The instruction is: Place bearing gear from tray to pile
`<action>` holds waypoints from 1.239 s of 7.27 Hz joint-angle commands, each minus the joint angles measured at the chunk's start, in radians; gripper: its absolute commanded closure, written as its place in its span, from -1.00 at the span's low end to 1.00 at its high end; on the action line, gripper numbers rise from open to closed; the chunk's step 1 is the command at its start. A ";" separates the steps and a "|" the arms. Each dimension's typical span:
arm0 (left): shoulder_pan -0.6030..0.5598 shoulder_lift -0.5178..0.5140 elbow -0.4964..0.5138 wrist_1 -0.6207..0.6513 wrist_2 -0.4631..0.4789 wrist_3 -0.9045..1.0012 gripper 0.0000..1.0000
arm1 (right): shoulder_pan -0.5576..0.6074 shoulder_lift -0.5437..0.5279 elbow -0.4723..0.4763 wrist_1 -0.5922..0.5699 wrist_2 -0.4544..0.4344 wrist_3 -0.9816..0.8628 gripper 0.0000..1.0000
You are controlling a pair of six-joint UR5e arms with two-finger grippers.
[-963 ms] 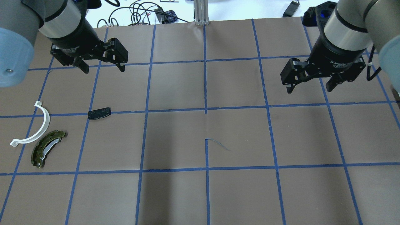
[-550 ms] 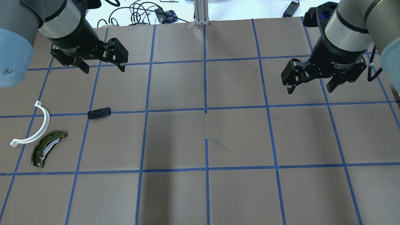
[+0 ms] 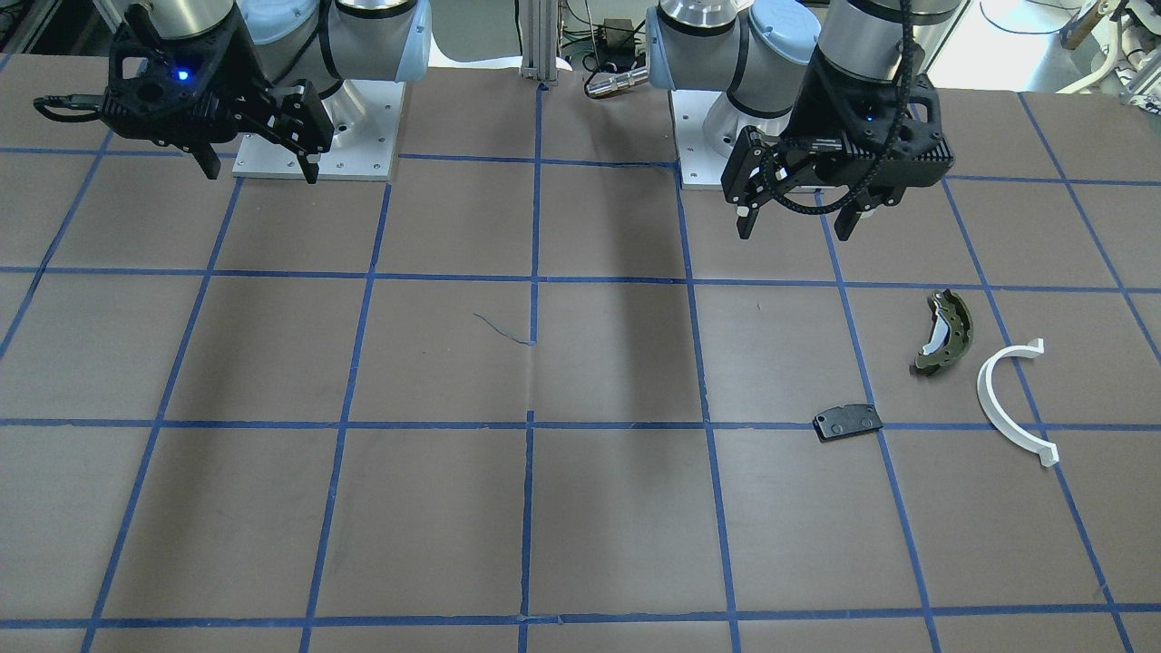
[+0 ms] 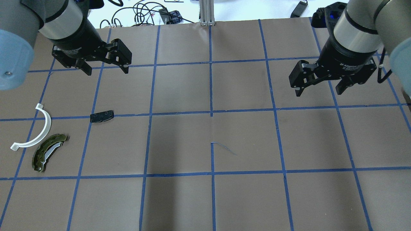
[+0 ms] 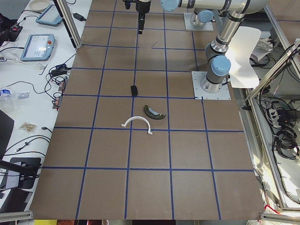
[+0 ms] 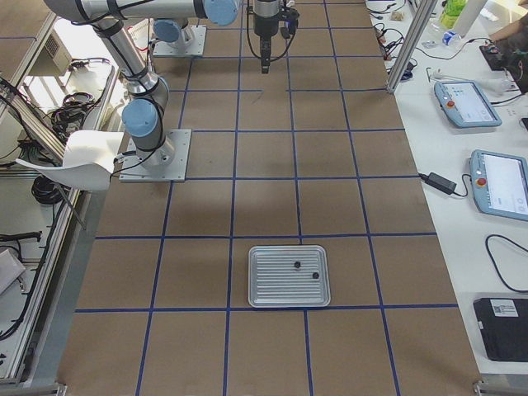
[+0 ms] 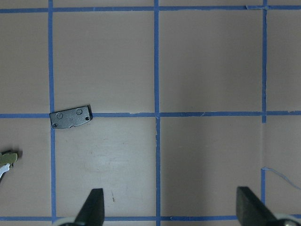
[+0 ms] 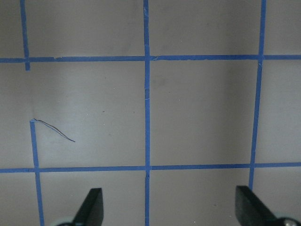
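The pile lies at the left of the overhead view: an olive-green brake shoe (image 4: 48,152), a white half-ring (image 4: 35,128) and a small black plate (image 4: 101,116). The plate also shows in the left wrist view (image 7: 70,117). The metal tray (image 6: 272,289) shows only in the exterior right view and holds two small dark parts (image 6: 296,264) (image 6: 314,275). They are too small to tell which is the bearing gear. My left gripper (image 4: 107,71) hangs open and empty beyond the plate. My right gripper (image 4: 318,92) hangs open and empty over bare table.
The table is brown paper with a blue tape grid. A loose thread (image 4: 224,148) lies near the middle. Cables (image 4: 144,12) and an aluminium post (image 4: 207,12) stand at the far edge. Both robot bases (image 3: 317,136) are at the near side.
My right gripper has barely moved. The left gripper and the pile parts have not visibly moved.
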 commanded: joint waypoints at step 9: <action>0.000 0.000 0.001 0.000 0.000 0.000 -1.00 | -0.664 0.324 -0.036 -0.378 -0.084 -1.004 -1.00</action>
